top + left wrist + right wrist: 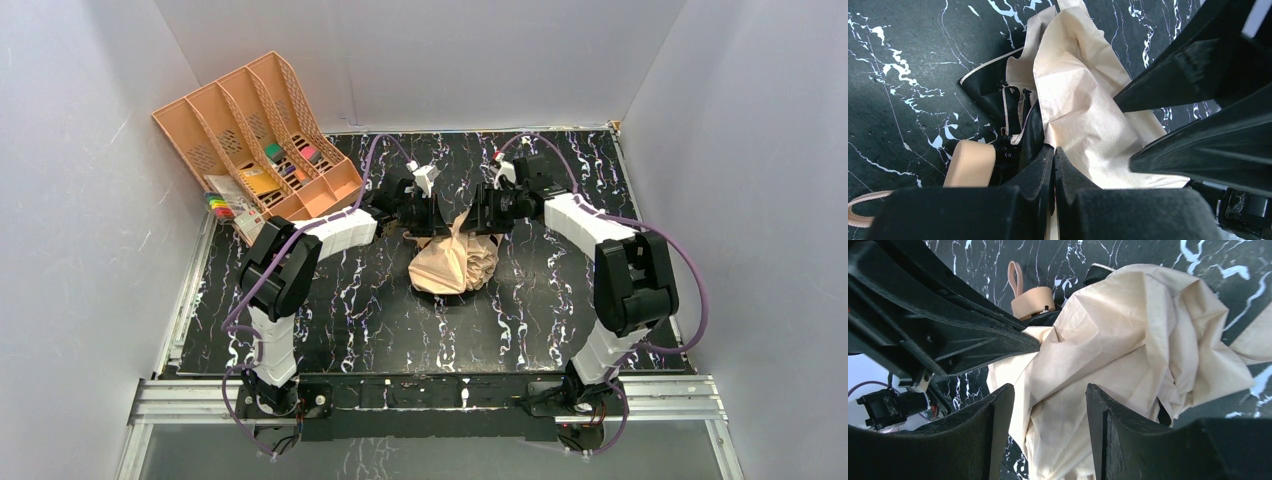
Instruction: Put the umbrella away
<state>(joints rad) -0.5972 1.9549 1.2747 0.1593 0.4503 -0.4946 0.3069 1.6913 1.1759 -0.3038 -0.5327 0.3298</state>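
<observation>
Left pincer [1054,151]: closed, with a sliver of umbrella [455,262] fabric pinched between its pads. Right pincer [1047,389]: jaws apart, astride bunched fabric. Umbrella lies crumpled mid-table [330,300], between both arms. Tan handle [970,164] just beside the left fingers. Peach file tray [255,135] at the far-left corner.

Readable text: none in any view.
File tray [190,135], far left: the coloured items in its compartments are too small to read.
Packet [232,205], at the tray's near end: coloured stripes, lettering not legible.
Umbrella [455,265], centre: the pale fabric and tan handle show no legible print or brand.
</observation>
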